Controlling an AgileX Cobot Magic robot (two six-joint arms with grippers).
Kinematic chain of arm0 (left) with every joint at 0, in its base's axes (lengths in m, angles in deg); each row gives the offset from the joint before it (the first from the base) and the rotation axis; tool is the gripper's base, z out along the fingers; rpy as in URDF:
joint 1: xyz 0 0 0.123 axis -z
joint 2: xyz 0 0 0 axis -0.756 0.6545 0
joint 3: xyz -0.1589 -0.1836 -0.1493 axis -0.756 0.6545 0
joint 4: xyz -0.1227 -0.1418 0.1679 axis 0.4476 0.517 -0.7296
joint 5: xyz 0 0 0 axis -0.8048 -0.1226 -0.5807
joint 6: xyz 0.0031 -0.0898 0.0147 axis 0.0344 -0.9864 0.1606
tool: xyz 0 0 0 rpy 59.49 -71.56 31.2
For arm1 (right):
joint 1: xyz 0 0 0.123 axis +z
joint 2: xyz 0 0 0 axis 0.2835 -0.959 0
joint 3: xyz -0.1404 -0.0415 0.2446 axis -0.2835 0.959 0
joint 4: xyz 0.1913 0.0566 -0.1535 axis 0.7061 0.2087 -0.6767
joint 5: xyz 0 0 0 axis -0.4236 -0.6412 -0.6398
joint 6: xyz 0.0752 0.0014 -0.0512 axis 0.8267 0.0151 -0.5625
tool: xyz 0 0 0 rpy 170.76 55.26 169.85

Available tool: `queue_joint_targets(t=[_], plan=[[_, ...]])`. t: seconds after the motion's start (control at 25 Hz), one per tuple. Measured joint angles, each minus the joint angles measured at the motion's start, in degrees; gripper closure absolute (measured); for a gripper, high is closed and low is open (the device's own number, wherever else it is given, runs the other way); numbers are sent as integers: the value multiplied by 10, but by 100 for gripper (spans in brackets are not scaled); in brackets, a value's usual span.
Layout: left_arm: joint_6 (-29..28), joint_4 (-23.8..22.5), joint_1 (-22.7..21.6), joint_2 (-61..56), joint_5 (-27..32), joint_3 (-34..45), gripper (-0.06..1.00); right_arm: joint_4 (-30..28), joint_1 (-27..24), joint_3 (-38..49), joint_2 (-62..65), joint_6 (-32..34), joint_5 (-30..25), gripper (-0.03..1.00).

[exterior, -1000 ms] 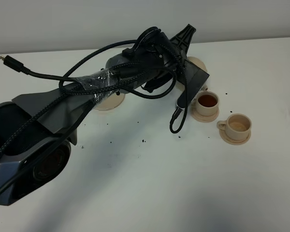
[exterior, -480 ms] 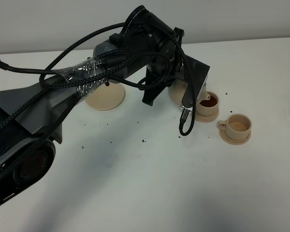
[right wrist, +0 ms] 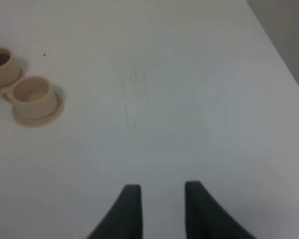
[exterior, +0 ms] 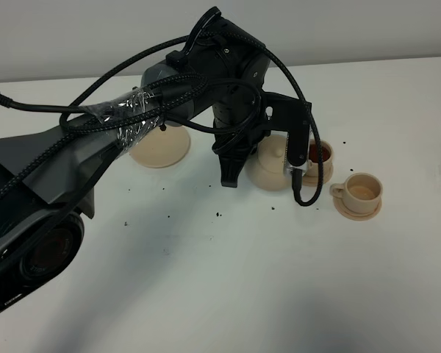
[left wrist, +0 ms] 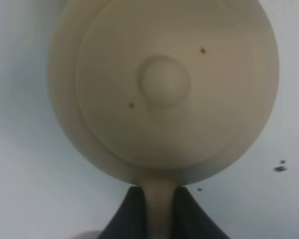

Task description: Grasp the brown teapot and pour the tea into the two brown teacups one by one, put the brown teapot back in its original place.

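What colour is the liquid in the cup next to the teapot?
Dark reddish-brown tea, clearest in the exterior high view.

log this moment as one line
left tool: shut on teapot handle | far cup: dark tea inside | near cup: pale inside | right tool: open, holds nothing

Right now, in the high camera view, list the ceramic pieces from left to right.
Wide flat tan saucer → squat round tan lidded teapot → small tan teacup holding dark tea → small tan teacup with pale inside.
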State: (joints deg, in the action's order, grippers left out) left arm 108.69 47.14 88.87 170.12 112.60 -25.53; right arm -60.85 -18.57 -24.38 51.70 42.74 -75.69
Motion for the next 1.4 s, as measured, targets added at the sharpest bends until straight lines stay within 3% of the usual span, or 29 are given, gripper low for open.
queue_joint_targets(t=[0.36,0.56,0.84,1.2,1.4], plan=[[-229,50,0,-1,30,0,79,0,0,0,0,0,0,72],[-282,75,0,-1,36,0,79,0,0,0,0,0,0,72],[-279,88,5,-1,29,0,79,0,0,0,0,0,0,72],[-192,89,22,-8,-7,0,79,0,0,0,0,0,0,72],[-161,31,43,-8,-40,0,79,0,0,0,0,0,0,72]])
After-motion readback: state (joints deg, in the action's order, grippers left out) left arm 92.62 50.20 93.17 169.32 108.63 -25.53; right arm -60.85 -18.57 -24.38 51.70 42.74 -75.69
